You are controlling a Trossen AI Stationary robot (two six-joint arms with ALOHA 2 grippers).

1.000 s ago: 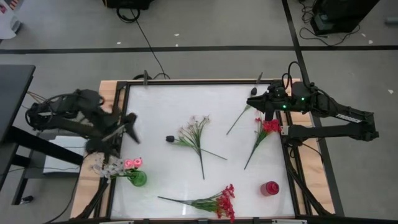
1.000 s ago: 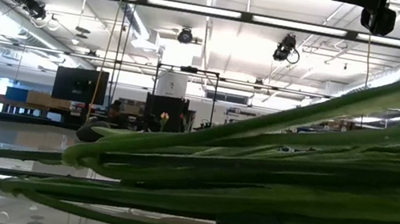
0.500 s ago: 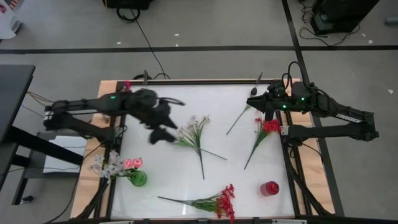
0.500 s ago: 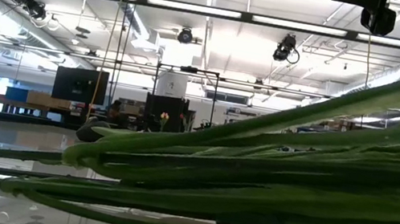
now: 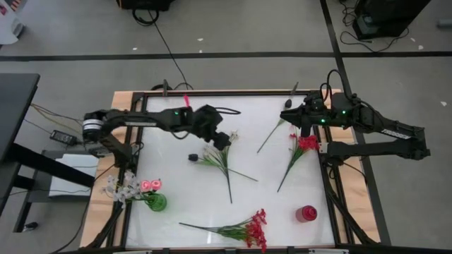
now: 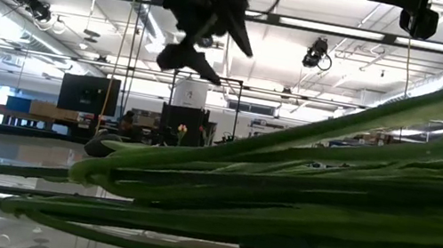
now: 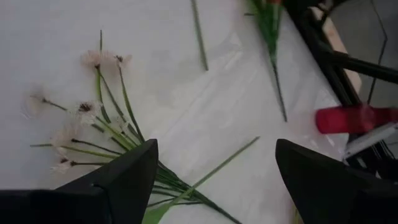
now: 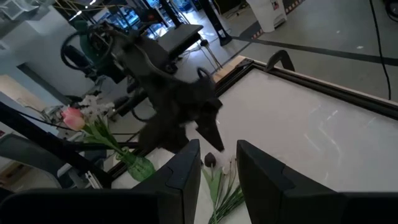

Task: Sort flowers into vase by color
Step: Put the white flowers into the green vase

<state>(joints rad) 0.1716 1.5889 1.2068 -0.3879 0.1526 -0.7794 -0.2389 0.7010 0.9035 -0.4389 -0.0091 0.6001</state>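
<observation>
High view: left gripper (image 5: 220, 138) jaws wide apart, empty, above pale white sprig (image 5: 220, 152) at table centre | right gripper (image 5: 295, 121) jaws part-closed, holding nothing, far-right edge | green vase (image 5: 157, 202) with pink rosebuds (image 5: 149, 185), near-left.

Grey floor (image 5: 233, 28) crossed by black tape lines around my table (image 5: 191, 113), long ceiling strip lights (image 6: 222, 11) overhead, dark monitor (image 6: 89, 93) far back.

one camera looks straight down on the whole table (image 5: 282, 176); another sits at tabletop height behind stems (image 6: 297, 209); both wrist cameras share the pale sprig (image 7: 93, 118).
</observation>
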